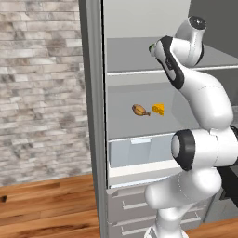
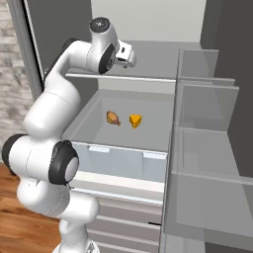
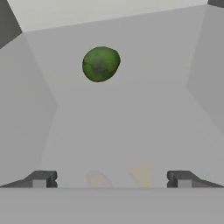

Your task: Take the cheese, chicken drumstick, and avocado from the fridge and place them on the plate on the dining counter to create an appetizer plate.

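Left base view first: open fridge (image 1: 139,93) with flat grey shelves inside. On the middle shelf (image 1: 135,123), a brown chicken drumstick (image 1: 140,110) and a yellow cheese (image 1: 158,109), side by side, close but not touching. Under that shelf, a see-through drawer (image 1: 139,152), with nothing to make out inside it. Up on the top shelf (image 1: 130,56), just a tiny bit of green avocado (image 1: 151,48) peeking out beside the white arm, the rest hidden behind it. Brick wall and wooden floor off to the left. Right base view next: same fridge from the other side, with the arm bent up and reaching in at the top shelf level. Drumstick and cheese sitting on the middle shelf, drumstick on the left, cheese on the right, a small gap between them. See-through drawer below them again. On the right, the open fridge door (image 2: 207,148) with its grey shelf bins (image 2: 207,207), one above the other, nothing seen in them. Hand view last: fingers (image 3: 112,179) spread wide apart with nothing between them. Ahead, the dark green avocado lying alone on the grey shelf floor, well apart from both tips, a bit left of the middle. Faint brown and yellow shapes showing through the shelf near the tips.
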Controlling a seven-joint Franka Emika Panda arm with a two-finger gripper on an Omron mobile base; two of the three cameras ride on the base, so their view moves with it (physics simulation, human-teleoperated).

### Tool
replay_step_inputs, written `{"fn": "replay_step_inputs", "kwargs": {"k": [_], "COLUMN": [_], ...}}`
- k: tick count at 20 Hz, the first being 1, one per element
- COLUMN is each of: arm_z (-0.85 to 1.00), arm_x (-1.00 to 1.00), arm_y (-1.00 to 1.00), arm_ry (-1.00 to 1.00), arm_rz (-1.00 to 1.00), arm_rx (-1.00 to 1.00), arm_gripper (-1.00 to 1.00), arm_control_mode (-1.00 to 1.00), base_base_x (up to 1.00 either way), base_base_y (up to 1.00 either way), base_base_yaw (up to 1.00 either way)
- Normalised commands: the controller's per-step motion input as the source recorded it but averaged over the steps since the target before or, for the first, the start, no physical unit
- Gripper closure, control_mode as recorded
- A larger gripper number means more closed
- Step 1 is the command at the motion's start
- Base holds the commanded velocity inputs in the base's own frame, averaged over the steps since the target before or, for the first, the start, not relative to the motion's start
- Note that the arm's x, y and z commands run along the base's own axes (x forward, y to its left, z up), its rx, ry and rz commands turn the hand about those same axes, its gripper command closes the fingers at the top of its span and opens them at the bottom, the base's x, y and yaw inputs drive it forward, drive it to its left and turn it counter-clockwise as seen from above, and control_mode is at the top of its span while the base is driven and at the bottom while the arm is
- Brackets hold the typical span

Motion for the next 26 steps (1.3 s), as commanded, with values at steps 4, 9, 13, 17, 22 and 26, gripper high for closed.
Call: {"fn": "replay_step_inputs", "kwargs": {"k": [4, 9, 13, 17, 22, 26], "arm_z": [0.00, 0.00, 0.00, 0.01, 0.00, 0.00], "arm_x": [0.31, 0.41, 0.38, 0.39, 0.44, 0.48], "arm_y": [-0.08, -0.04, -0.06, -0.03, 0.00, 0.00], "arm_ry": [0.00, 0.00, 0.00, 0.00, 0.00, 0.00], "arm_rz": [0.00, 0.00, 0.00, 0.00, 0.00, 0.00], "arm_rx": [0.00, 0.00, 0.00, 0.00, 0.00, 0.00], "arm_gripper": [-1.00, -1.00, -1.00, -1.00, -1.00, -1.00], "arm_control_mode": [-1.00, -1.00, -1.00, -1.00, -1.00, -1.00], "base_base_x": [0.00, 0.00, 0.00, 0.00, 0.00, 0.00], "base_base_y": [0.00, 0.00, 0.00, 0.00, 0.00, 0.00], "base_base_yaw": [0.00, 0.00, 0.00, 0.00, 0.00, 0.00]}}
